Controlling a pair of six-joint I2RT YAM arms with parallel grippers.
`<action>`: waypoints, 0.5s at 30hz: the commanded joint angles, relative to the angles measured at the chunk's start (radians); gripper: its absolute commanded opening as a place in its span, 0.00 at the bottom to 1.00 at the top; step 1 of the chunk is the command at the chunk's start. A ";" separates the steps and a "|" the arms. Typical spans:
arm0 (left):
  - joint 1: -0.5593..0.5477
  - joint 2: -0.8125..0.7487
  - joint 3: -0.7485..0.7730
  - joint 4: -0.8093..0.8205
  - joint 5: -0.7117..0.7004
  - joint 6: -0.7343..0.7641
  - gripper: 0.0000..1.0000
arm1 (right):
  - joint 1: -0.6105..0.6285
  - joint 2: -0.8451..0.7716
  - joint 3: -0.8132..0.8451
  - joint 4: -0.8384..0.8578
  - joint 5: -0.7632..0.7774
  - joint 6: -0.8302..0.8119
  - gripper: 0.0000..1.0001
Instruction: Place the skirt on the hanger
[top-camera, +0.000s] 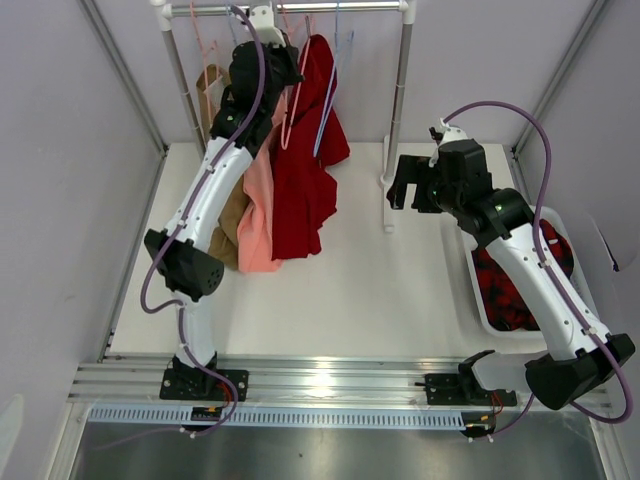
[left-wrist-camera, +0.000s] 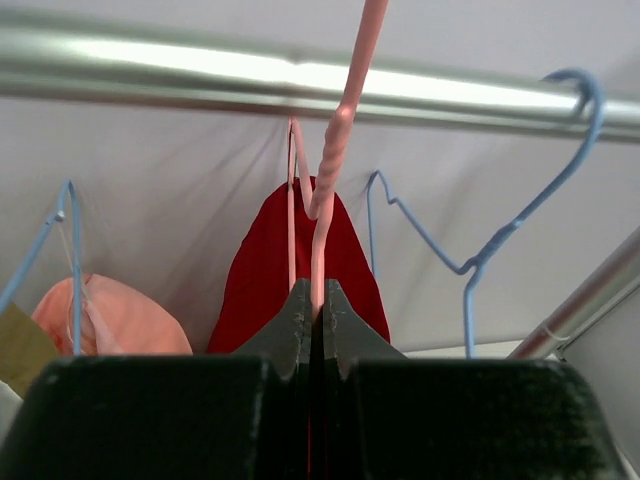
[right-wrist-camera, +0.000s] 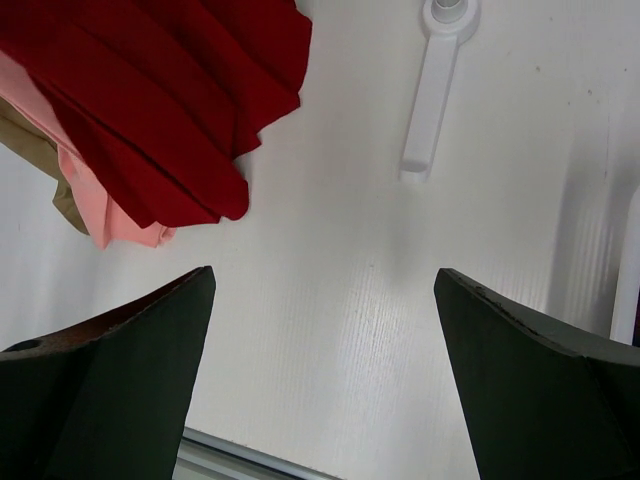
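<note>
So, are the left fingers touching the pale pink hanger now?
Touching. The left wrist view shows the left fingers shut on the hanger, gripping its wire just below the twisted neck, with no gap.

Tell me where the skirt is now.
The skirt hangs at the top view's upper left, below the rack rail, on the pale pink hanger pinched by the left gripper, just right of the salmon-pink garment.
</note>
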 joint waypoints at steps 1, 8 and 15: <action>0.013 0.021 0.051 0.094 -0.010 -0.014 0.00 | -0.005 -0.003 0.032 0.017 -0.003 -0.017 0.97; 0.021 0.034 0.015 0.060 0.008 -0.040 0.00 | -0.007 -0.018 0.016 0.014 -0.002 -0.016 0.97; 0.019 -0.092 -0.163 0.117 -0.003 -0.027 0.14 | -0.007 -0.030 0.003 0.015 0.000 -0.016 0.97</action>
